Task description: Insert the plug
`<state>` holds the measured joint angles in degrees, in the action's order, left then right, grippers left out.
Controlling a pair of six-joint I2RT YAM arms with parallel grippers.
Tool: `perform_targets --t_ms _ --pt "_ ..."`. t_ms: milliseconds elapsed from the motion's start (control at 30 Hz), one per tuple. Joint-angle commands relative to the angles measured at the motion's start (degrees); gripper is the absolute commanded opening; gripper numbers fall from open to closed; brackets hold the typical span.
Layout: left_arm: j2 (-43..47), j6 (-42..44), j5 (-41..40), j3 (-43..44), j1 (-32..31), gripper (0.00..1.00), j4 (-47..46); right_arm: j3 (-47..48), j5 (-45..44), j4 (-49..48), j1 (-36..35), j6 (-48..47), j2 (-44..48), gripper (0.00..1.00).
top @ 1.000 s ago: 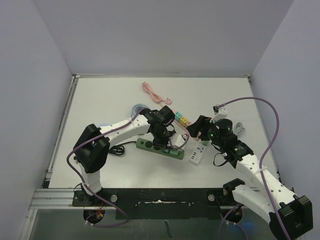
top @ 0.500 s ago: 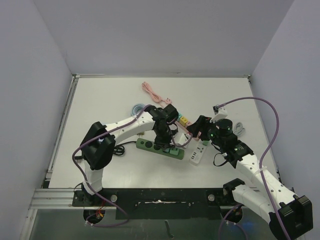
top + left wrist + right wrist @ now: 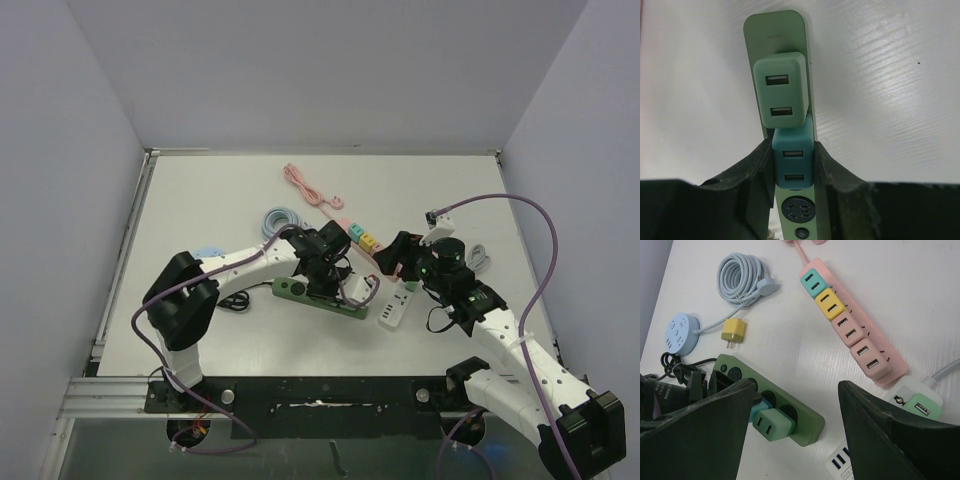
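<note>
1. Two arms are in view and only one moves. Over the last second the left arm swings its elbow out and back. The left hand [image 3: 792,146] settles low over the middle of the green strip [image 3: 774,27]. The right arm does not shift.
2. We see the left hand pinching the blue plug [image 3: 793,165], with a black finger [image 3: 757,170] pressed to each flank. The plug stands on the strip, touching the mint plug [image 3: 780,90] on one side. A free round socket lies on its other side.
3. We judge the insertion to be at or near its end, because the plug sits square on the strip. Its prongs are hidden, so we cannot tell whether it is fully home. A firm straight push before release seems wise.
4. The right hand [image 3: 796,390] hangs spread wide and grips nothing. It sits above the desk [image 3: 890,75], between the green strip and the pink strip [image 3: 890,365].
5. Both plugs are smooth matte plastic blocks with rounded corners, and each shows two USB slots. The strip is a long matte bar with a rounded end. The desk is white, with a fine streaked grain that catches the light.
</note>
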<state>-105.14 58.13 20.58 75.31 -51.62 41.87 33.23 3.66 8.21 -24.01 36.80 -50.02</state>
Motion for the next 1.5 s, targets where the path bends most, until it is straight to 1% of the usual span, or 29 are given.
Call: perform_targets --t_ms 0,100,233,367,433,500,567,767,900,933,967,1000,1033,1067,1133,1233,1333,1467 --pt "-10.62 6.21 -9.62 -0.14 0.31 0.00 -3.15 -0.01 0.09 -3.12 0.36 -0.42 0.99 0.69" --pt "-13.53 5.70 -10.21 1.60 -0.01 0.00 0.06 -0.18 -0.10 -2.87 0.37 -0.40 1.44 0.69" --pt "-16.24 4.67 -11.49 1.43 -0.32 0.00 1.42 -0.27 -0.37 -2.90 0.33 -0.50 1.76 0.69" --pt "-18.15 3.51 -11.28 0.08 -0.60 0.00 0.05 -0.19 -0.24 -3.09 0.37 -0.67 1.47 0.69" --pt "-18.95 2.76 -9.49 -1.58 -0.84 0.00 -1.39 -0.19 -0.22 -3.23 0.38 -0.76 1.33 0.69" --pt "-18.95 1.97 -7.76 -4.71 -1.00 0.00 -4.38 -0.12 -0.21 -3.36 0.38 -0.73 1.24 0.69" --pt "-18.88 1.92 -9.31 -6.25 -1.96 0.00 -5.28 -0.01 -0.09 -3.32 0.38 -0.76 1.39 0.69" --pt "-18.65 1.50 -7.62 -5.54 -2.13 0.00 -4.93 0.66 0.21 -3.50 0.41 -1.04 1.50 0.69" --pt "-14.97 0.80 -5.04 -4.58 -0.43 0.00 -5.49 1.21 0.44 -2.64 0.44 -1.52 2.03 0.69" --pt "-13.49 0.15 -4.30 -3.92 0.05 0.07 -6.27 1.22 0.45 -2.45 0.45 -1.67 2.19 0.69" --pt "-11.90 -0.49 -3.62 -2.84 0.39 0.16 -7.16 1.22 0.51 -2.33 0.33 -1.76 2.37 0.69" --pt "-10.61 -0.76 -2.52 -1.64 0.71 0.27 -7.04 1.22 0.56 -2.23 0.37 -1.86 2.53 0.69" --pt "-9.64 -0.74 -1.80 0.13 0.90 0.71 -6.28 1.26 0.70 -2.16 0.38 -1.94 2.61 0.70" --pt "-8.87 -0.51 -1.62 2.01 0.98 0.83 -4.85 1.26 0.78 -2.11 0.36 -1.94 2.74 0.70" --pt "-7.33 0.29 -1.47 5.48 0.94 0.85 -1.31 0.75 1.20 -2.56 0.34 -2.01 3.26 0.70" --pt "-3.39 1.06 -0.55 7.15 0.97 0.85 1.53 0.27 1.96 -3.75 0.34 -1.76 3.61 0.70" --pt "1.80 0.72 -0.45 5.35 1.26 0.85 0.99 1.68 2.24 -2.40 0.35 -2.85 3.13 0.71" --pt "10.02 -2.55 0.29 0.80 2.14 0.85 -3.73 3.24 2.55 -0.46 0.31 -5.26 2.47 0.71"
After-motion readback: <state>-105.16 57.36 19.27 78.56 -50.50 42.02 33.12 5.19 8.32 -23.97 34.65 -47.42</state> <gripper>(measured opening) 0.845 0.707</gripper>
